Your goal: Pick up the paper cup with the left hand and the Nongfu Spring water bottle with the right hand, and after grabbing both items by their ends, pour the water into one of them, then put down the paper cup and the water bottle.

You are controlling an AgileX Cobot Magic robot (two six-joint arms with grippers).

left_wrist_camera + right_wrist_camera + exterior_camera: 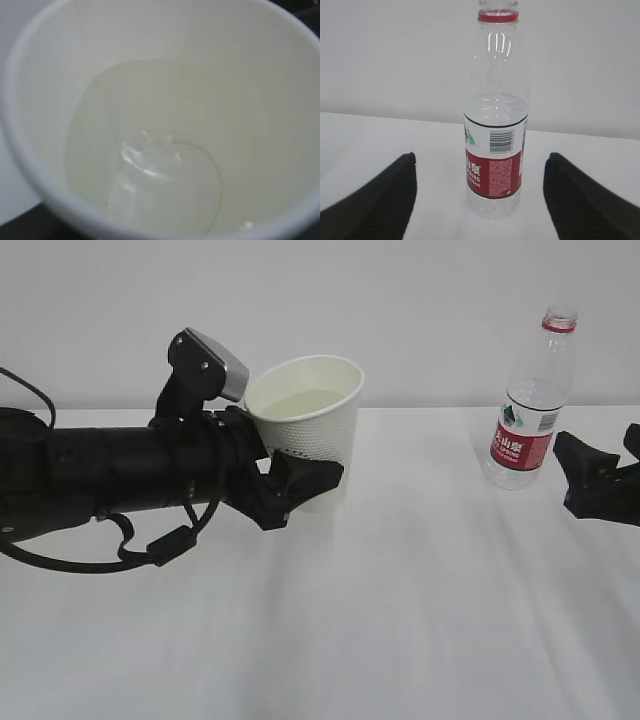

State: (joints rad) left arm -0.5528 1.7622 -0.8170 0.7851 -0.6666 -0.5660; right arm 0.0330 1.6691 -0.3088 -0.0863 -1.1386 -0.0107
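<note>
The white paper cup (310, 410) is held above the table by my left gripper (318, 465), which is shut on its lower body; one black finger (300, 480) crosses its front. Seen from the left wrist, the cup's cream inside (165, 65) fills the frame, with a pale pool of water (165, 190) at the bottom. The Nongfu Spring water bottle (528, 410) stands upright and uncapped at the right. My right gripper (597, 445) is open just right of it, not touching. From the right wrist, the bottle (495, 150) stands beyond the open right gripper (480, 162).
The white table (400, 620) runs back to a plain white wall. The bulky black left arm (90, 475) with its cables stretches across the left side. Bare tabletop lies between the cup and the bottle.
</note>
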